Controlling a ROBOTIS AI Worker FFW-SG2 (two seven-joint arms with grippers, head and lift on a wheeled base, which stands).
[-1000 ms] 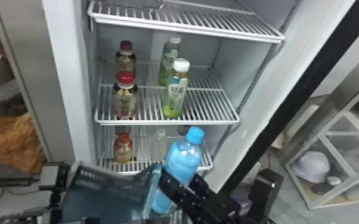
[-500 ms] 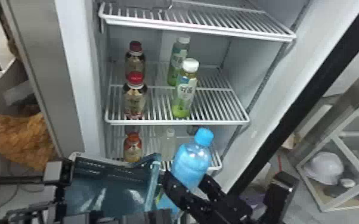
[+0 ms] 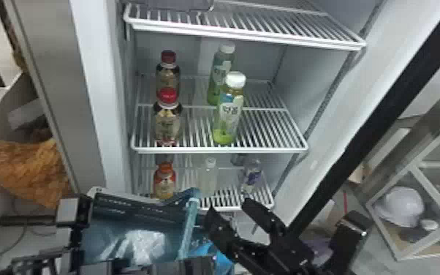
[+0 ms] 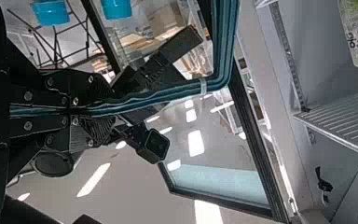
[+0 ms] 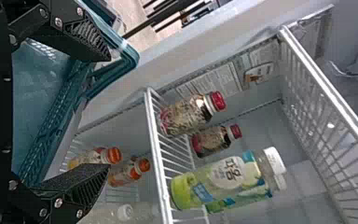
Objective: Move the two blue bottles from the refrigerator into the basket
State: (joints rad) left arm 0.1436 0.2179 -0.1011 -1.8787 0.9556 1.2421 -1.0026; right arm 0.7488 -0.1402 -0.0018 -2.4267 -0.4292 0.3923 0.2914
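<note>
In the head view, my right gripper (image 3: 230, 208) is open just right of the basket's near-right rim, with nothing between its fingertips. Below its fingers, part of a blue bottle (image 3: 224, 257) shows beside the teal basket (image 3: 188, 230); whether it lies inside, I cannot tell. My left gripper (image 3: 150, 267) is low along the basket's near side. Seen from its wrist, the left gripper (image 4: 91, 109) is shut at the basket's teal rim (image 4: 168, 93). From the right wrist, the right gripper (image 5: 100, 112) has its fingers wide apart, with the basket (image 5: 51, 130) beyond.
The refrigerator's middle shelf (image 3: 266, 128) bears red-capped bottles (image 3: 168, 120) and green bottles (image 3: 230, 113). An orange-capped bottle (image 3: 164, 181) and clear bottles (image 3: 210, 175) stand on the lower shelf. The refrigerator's right wall (image 3: 325, 80) borders the opening. A pale glossy patch shows inside the basket.
The right gripper has opened and let go of the blue bottle, which is now lower and mostly hidden. Refrigerator and basket have shifted rightward in the head view.
</note>
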